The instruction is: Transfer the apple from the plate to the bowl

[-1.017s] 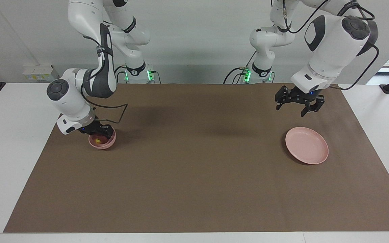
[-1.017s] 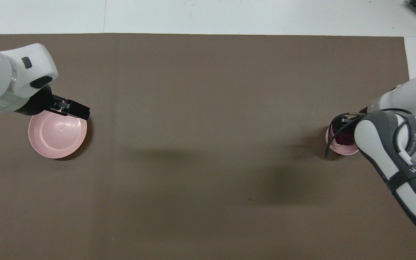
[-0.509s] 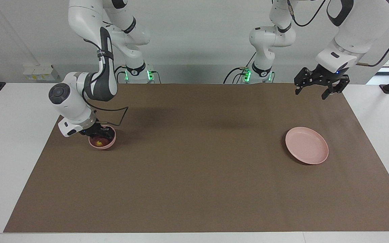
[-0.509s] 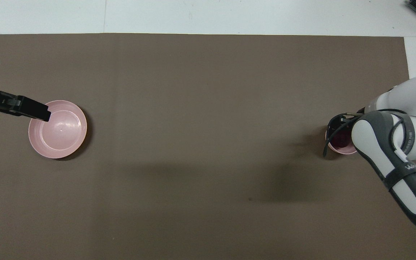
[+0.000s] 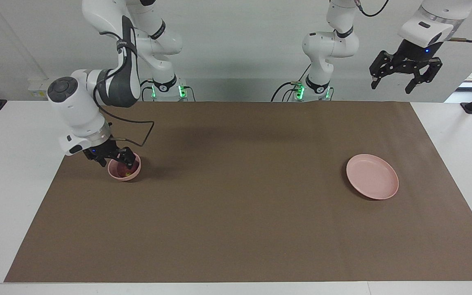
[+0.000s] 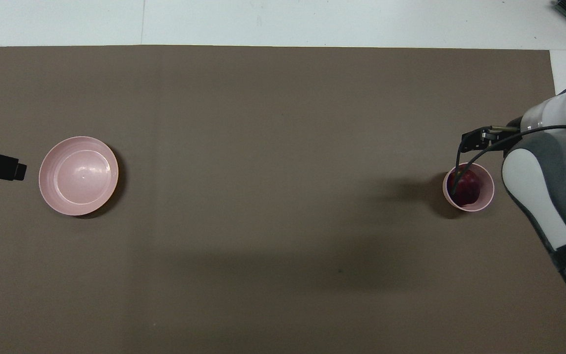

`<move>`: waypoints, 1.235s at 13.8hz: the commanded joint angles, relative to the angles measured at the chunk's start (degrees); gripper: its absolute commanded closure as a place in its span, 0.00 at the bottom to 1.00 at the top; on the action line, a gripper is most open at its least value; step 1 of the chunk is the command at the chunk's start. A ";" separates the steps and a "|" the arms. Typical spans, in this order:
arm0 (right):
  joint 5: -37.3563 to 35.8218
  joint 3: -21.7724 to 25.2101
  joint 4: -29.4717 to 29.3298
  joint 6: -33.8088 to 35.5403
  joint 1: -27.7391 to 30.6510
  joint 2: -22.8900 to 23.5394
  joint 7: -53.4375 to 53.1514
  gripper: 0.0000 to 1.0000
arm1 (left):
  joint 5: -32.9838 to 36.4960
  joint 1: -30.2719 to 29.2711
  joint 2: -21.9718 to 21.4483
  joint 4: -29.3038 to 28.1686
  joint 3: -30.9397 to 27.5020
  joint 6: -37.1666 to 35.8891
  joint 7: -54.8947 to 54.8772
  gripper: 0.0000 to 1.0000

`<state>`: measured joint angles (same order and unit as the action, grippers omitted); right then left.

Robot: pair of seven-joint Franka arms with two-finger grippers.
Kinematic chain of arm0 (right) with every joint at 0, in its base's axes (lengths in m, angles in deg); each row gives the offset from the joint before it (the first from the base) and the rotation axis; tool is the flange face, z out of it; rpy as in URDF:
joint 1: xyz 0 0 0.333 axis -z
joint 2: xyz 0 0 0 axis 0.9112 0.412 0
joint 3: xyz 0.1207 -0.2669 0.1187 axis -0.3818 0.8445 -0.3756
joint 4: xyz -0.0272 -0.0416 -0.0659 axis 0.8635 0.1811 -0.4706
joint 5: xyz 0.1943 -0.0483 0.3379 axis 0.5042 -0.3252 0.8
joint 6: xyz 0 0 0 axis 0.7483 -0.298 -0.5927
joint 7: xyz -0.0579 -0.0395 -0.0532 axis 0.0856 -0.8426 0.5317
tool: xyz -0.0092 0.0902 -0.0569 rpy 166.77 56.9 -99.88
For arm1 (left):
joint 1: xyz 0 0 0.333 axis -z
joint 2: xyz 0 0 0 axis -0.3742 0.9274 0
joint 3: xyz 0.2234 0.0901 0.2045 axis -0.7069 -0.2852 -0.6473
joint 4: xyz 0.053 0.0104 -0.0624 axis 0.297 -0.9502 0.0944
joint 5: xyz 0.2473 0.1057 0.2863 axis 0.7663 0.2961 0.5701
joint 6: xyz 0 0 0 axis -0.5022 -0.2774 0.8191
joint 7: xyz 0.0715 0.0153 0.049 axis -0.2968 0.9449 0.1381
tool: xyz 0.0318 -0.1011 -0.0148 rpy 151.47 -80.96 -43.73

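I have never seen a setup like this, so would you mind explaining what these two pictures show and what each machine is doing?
These are two robot arms at a table covered with a brown mat. One picture faces the robots from across the table; the other looks down from above their own end, so the sides swap between them.

On the mat lie a flat pink plate, with nothing on it, toward the left arm's end, and a small pink bowl toward the right arm's end. A dark red apple sits in the bowl.

The right gripper is just above the bowl's rim, fingers open, holding nothing. The left gripper waits high in the air, also open and empty.

So the apple already lies in the bowl.
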<state>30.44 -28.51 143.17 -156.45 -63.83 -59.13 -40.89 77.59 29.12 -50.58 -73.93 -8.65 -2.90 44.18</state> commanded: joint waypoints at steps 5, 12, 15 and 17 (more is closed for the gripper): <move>-2.53 -0.77 -4.15 14.52 -2.20 -12.94 -6.02 0.00 | 1.71 0.24 -0.40 -0.78 -0.05 -0.73 0.41 0.00; -1.30 0.02 -12.71 26.42 -1.40 -14.88 -4.62 0.00 | 1.53 0.15 -0.40 -0.87 -0.05 -0.12 0.15 0.00; -1.30 -0.24 -11.99 26.34 -1.76 -15.32 -4.09 0.00 | 1.53 0.24 -0.40 -0.87 -0.05 0.06 0.24 0.00; -2.95 -0.51 -13.04 26.24 -2.11 -13.57 -3.04 0.00 | 1.53 -0.46 -0.40 -0.87 -0.13 0.06 0.24 0.00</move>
<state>29.61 -28.49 130.50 -130.09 -66.02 -73.78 -45.44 78.74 29.04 -50.48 -74.23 -8.66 -3.08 44.22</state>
